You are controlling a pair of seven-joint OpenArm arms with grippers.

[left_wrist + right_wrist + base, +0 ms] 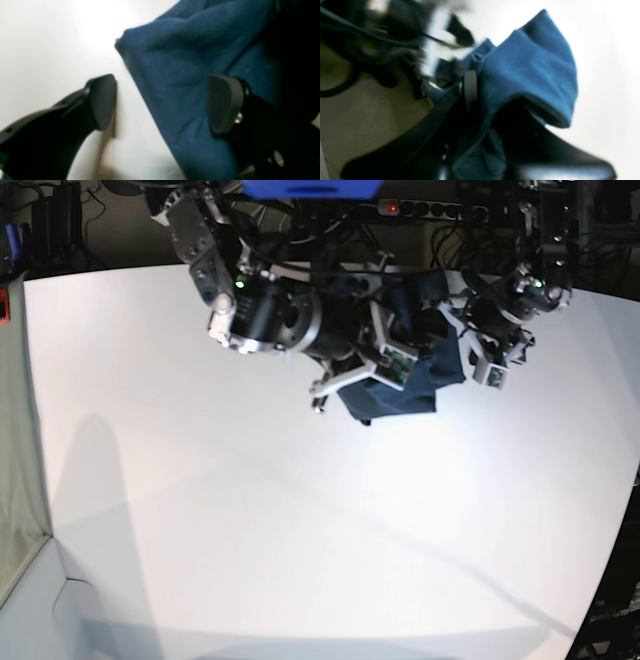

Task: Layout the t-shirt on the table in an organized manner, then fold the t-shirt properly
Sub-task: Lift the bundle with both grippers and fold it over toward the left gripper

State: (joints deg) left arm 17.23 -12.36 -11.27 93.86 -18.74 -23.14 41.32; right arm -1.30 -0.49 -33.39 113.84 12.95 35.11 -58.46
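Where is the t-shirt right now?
In the base view the t-shirt hangs bunched at the table's far side, between both arms, pinched by the right claw.

no readable text anywhere

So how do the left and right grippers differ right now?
The left gripper is open, its fingers spread wide beside the t-shirt and holding nothing; the right gripper is shut on the t-shirt. The left one hangs over the bare table, while cloth drapes over the right one. Both are black.
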